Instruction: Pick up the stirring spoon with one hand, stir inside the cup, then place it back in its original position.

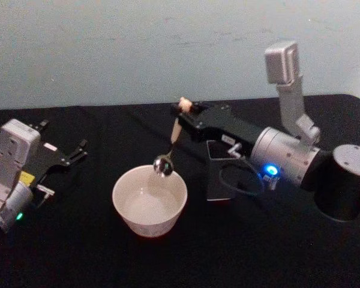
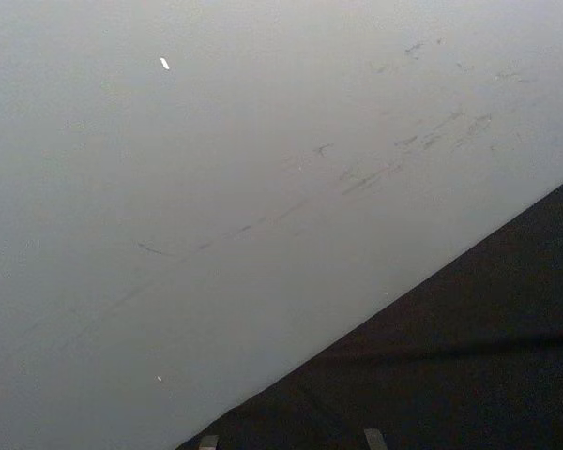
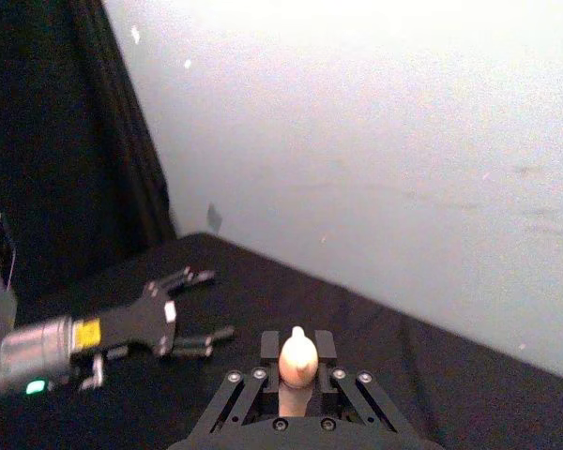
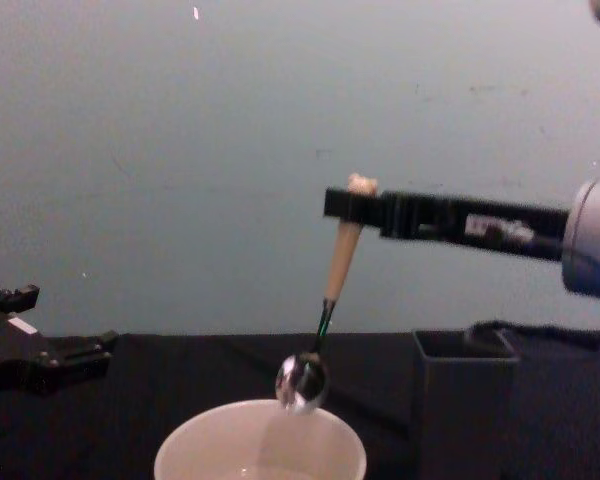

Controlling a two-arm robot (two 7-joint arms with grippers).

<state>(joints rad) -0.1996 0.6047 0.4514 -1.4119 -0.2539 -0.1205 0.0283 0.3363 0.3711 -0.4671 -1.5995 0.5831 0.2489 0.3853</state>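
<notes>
My right gripper [image 1: 186,111] is shut on the stirring spoon's beige handle [image 1: 176,129] just under its small bear head [image 3: 297,356]. The spoon [image 4: 332,280] hangs tilted, and its shiny metal bowl [image 4: 301,380] hovers just above the far rim of the cream-white cup [image 1: 149,200]. From the chest the cup [image 4: 261,445] sits directly below the spoon bowl. My left gripper [image 1: 78,150] is held open above the table at the left, well away from the cup, and it appears farther off as the left gripper [image 3: 192,309] in the right wrist view.
A dark grey square holder [image 1: 219,174] stands right of the cup, under my right arm; from the chest the holder [image 4: 465,400] is at lower right. A black cloth [image 1: 168,258] covers the table, with a pale wall [image 1: 138,48] behind it.
</notes>
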